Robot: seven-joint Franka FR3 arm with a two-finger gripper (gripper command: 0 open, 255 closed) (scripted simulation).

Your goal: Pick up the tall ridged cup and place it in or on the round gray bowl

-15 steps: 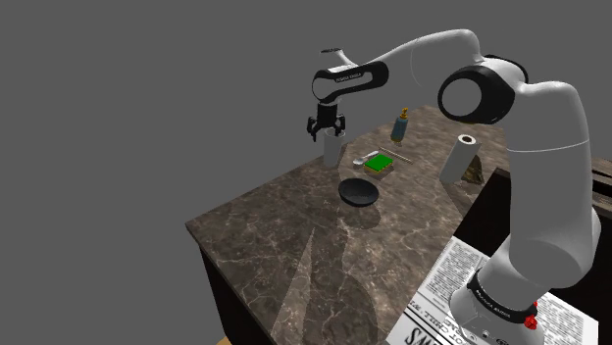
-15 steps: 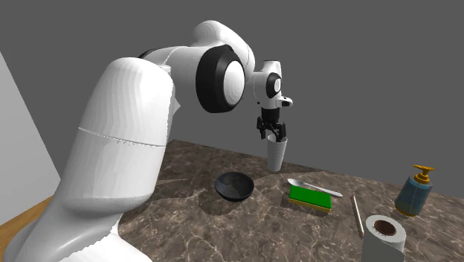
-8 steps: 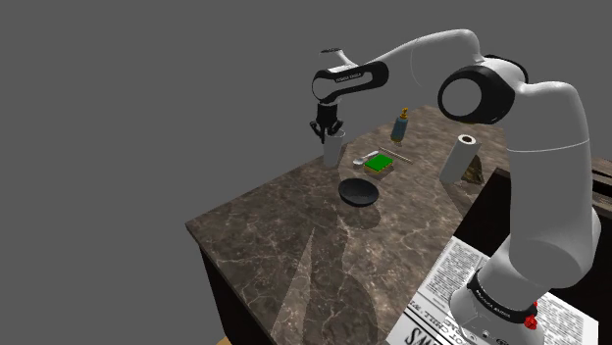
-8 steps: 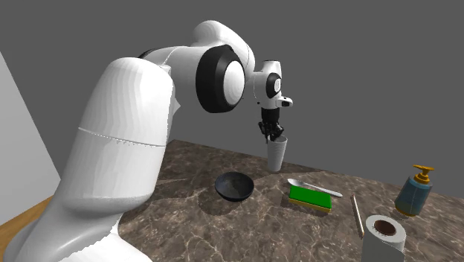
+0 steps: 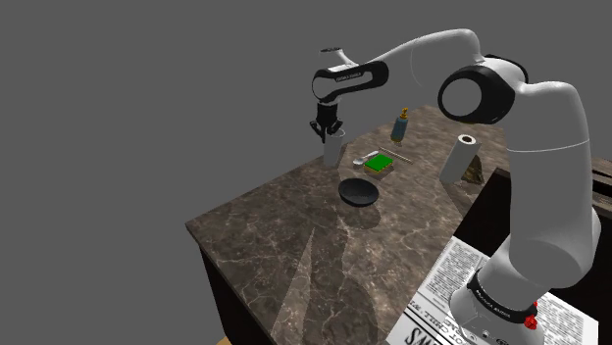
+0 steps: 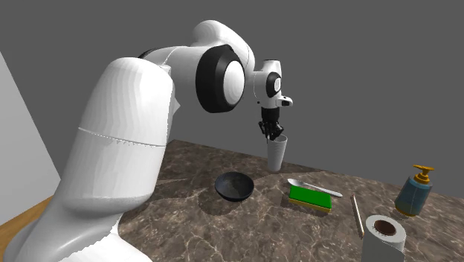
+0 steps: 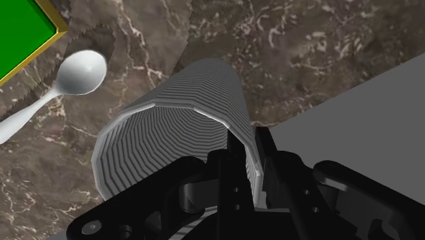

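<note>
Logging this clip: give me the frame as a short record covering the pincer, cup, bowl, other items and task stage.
pincer: shut on the cup at its rim, one finger inside, one outside
cup: pale, tall, ridged, upright, near an edge of the marble table
bowl: dark, round, empty, apart from the cup
other items: green sponge, white spoon, pump bottle, paper roll
task stage: cup gripped, not yet in the bowl

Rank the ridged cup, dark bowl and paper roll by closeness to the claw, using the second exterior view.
1. Ridged cup, its rim in the claw.
2. Dark bowl, mid-table.
3. Paper roll, at the view's lower right.
</note>
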